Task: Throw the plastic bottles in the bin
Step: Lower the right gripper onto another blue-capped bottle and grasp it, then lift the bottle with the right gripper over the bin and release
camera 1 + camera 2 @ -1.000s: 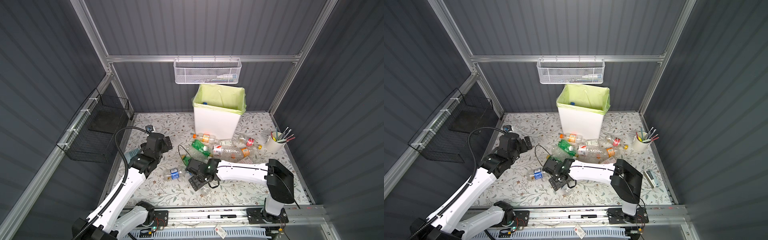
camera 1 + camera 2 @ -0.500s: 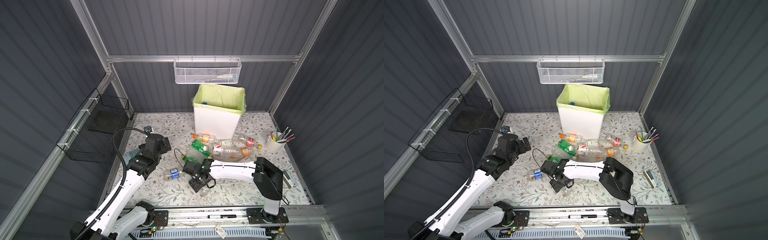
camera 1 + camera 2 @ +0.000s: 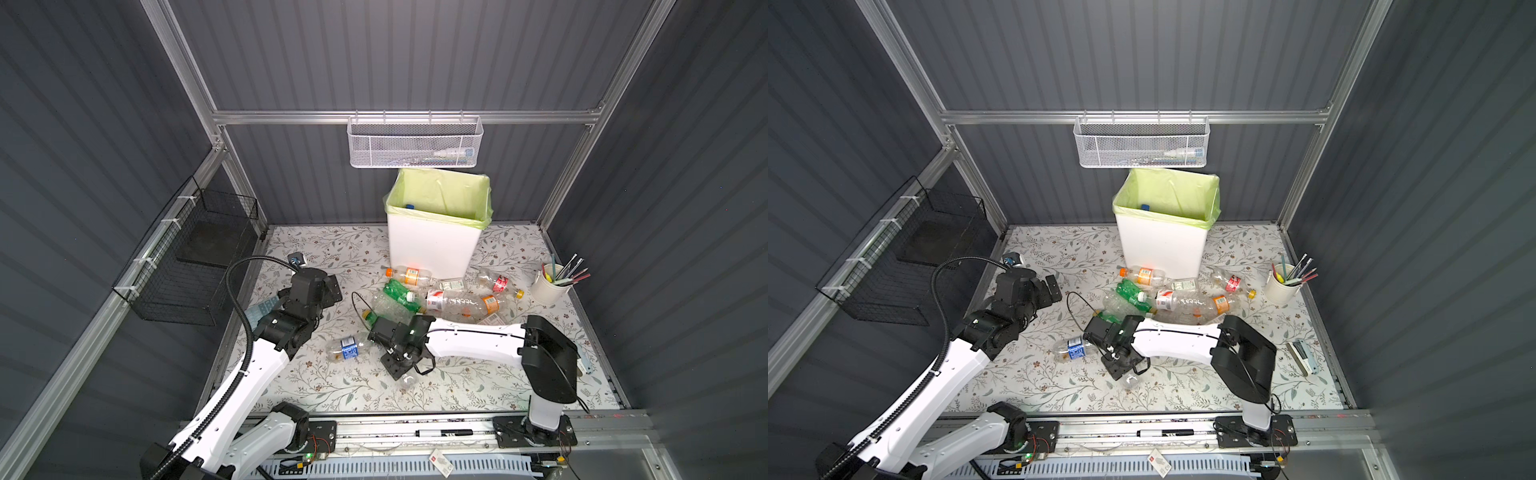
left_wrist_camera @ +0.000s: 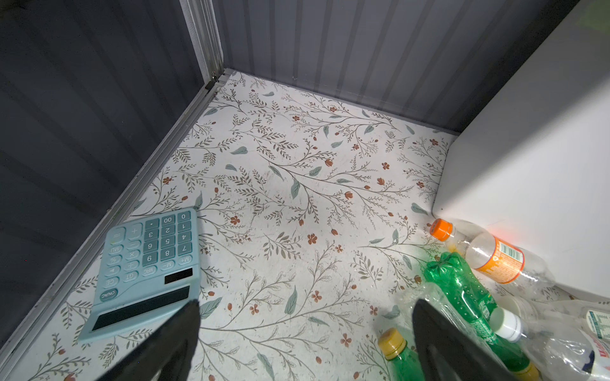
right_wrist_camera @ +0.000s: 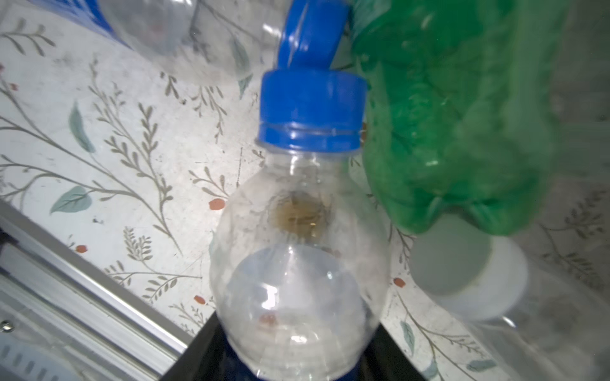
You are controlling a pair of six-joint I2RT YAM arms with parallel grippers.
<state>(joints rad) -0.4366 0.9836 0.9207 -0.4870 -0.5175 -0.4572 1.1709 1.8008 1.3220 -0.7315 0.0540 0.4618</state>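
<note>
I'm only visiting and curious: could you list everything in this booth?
bin: one, white, green-lined, at back.
bottles: about ten, mostly clear, two green, before bin.
mesh basket: one, white, back rail.
wire basket: one, black, left wall.
cup: one, white, holds pens, right side.
calculator: one, pale blue, left side.
stapler: one, white, right edge.
left gripper: black, open, near calculator.
right gripper: black, around blue-capped bottle, front.

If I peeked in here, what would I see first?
A big white bin with a yellow-green bag stands at the back of the flowery table. Plastic bottles lie heaped in front of it, and a clear blue-capped bottle sits between the fingers of the right gripper.
</note>
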